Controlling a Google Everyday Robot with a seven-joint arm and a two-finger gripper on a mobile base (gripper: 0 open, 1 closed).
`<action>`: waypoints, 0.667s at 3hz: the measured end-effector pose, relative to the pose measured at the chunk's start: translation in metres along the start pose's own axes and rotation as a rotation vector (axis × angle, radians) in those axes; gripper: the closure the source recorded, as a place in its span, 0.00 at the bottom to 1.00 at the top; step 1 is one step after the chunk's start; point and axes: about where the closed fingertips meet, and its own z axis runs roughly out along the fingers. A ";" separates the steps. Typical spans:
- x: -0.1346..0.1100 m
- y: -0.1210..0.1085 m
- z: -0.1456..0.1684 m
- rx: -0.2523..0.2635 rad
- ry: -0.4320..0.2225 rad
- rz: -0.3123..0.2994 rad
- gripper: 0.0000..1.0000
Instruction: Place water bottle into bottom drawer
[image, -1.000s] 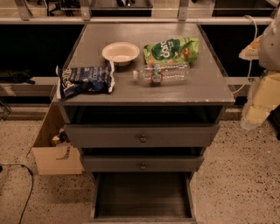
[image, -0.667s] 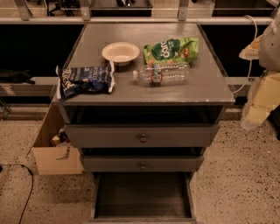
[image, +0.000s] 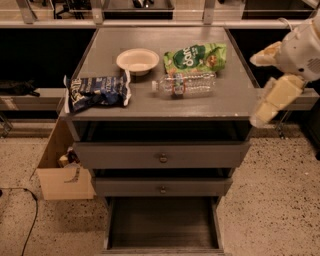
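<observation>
The water bottle (image: 184, 84), clear ribbed plastic with a white cap on its left end, lies on its side on top of the grey cabinet (image: 150, 107), near the middle. The bottom drawer (image: 162, 224) is pulled open below, and its dark floor is bare. My gripper (image: 259, 86) hangs in the air off the cabinet's right edge, higher than the top, to the right of the bottle and apart from it. Its cream fingers (image: 277, 97) stand apart and hold nothing.
A green chip bag (image: 196, 57) lies just behind the bottle. A white bowl (image: 137, 60) is at the back left and a dark blue chip bag (image: 97, 92) at the left front edge. Two upper drawers (image: 162, 157) are shut. A cardboard box (image: 65, 175) stands on the floor at the left.
My gripper has moved left and slightly down, closer to the cabinet's right edge. The bottle and the other things have not moved.
</observation>
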 end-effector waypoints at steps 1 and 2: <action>-0.023 -0.036 0.027 -0.046 -0.144 -0.044 0.00; -0.056 -0.059 0.057 -0.092 -0.188 -0.104 0.00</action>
